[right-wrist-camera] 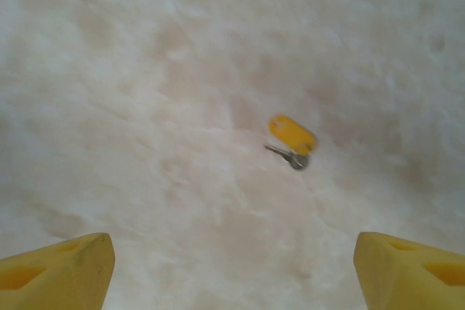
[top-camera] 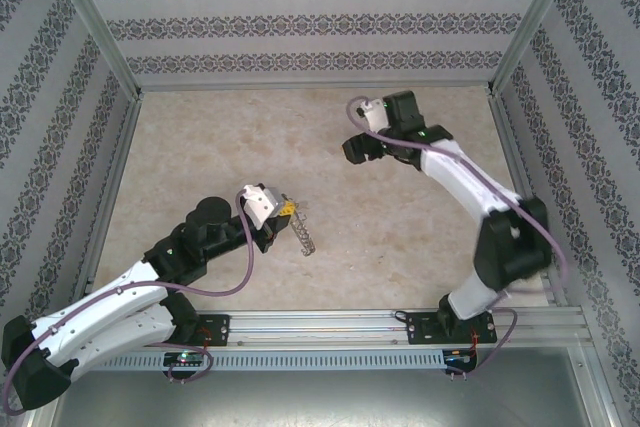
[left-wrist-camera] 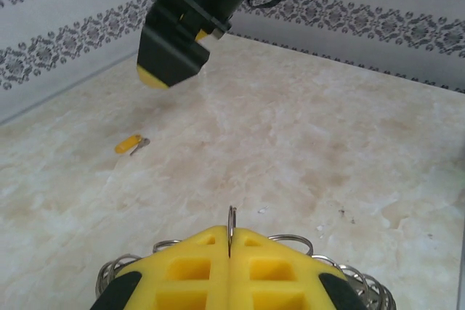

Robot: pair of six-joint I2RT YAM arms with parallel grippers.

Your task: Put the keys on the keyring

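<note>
Right pincer [right-wrist-camera: 232, 263] spread wide over the key [right-wrist-camera: 292, 138]; left pincer [left-wrist-camera: 229, 248] clamped on the keyring [left-wrist-camera: 231, 217].

Key lies flat on the counter [right-wrist-camera: 145, 70], ahead of the right pincer's gap and slightly right of its midline. Its yellow tag runs diagonally, upper left to lower right in the right wrist view, with the small silver blade along its lower edge; neither finger touches it. Right arm is judged much the nearer: the left wrist view shows the key well apart from the keyring, which is held upright and edge-on, wire loops fanning out either side. Next move likely needs a slight rightward shift and a wrist turn to close across the tag.
</note>
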